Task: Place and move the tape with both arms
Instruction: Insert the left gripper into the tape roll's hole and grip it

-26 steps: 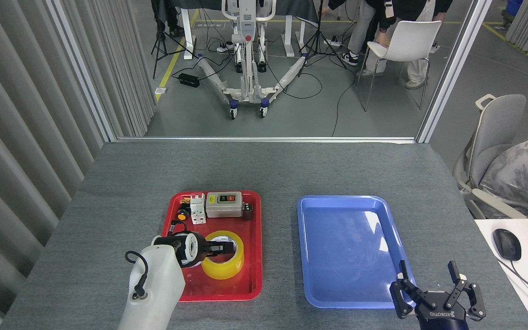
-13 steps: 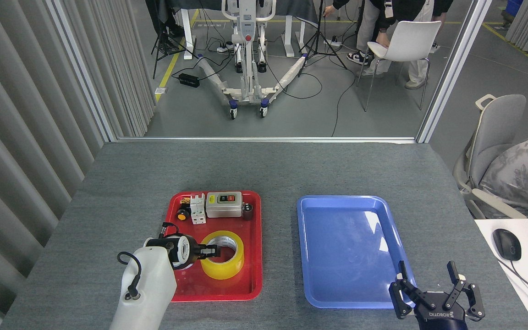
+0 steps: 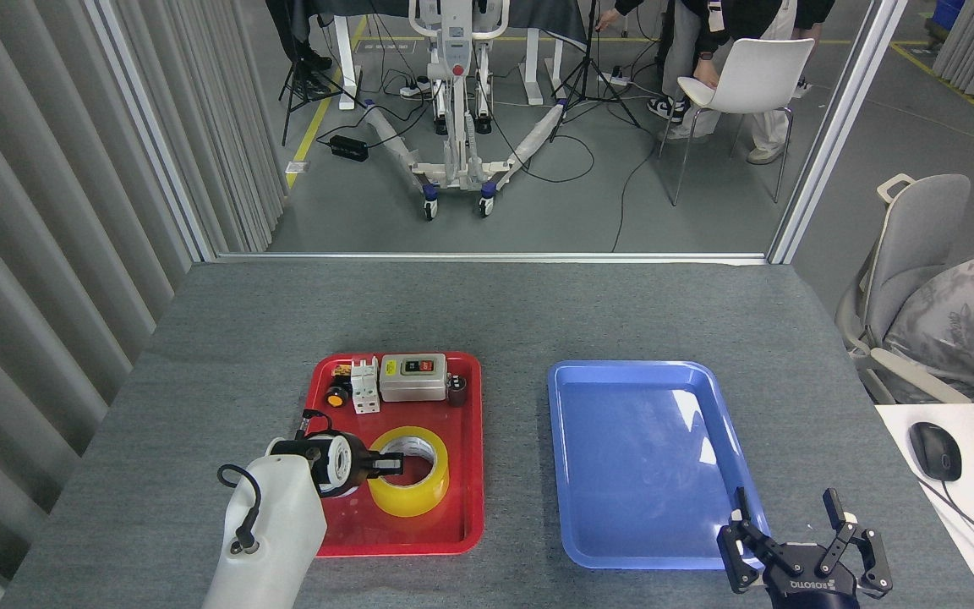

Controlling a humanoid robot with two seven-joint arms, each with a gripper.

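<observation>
Tape [image 3: 409, 482] has barely shifted in the red tray [image 3: 472, 440]; left gripper [image 3: 390, 463] now grips its near wall, while right gripper [image 3: 800, 554] waits splayed.

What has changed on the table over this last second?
The left claw pulled back toward the robot and to its left, so its fingers now reach only over the near-left rim of the tape roll instead of across its hole. The tape shifted slightly left in the red tray. The right claw sank a little, open. The blue tray stayed put.
</observation>
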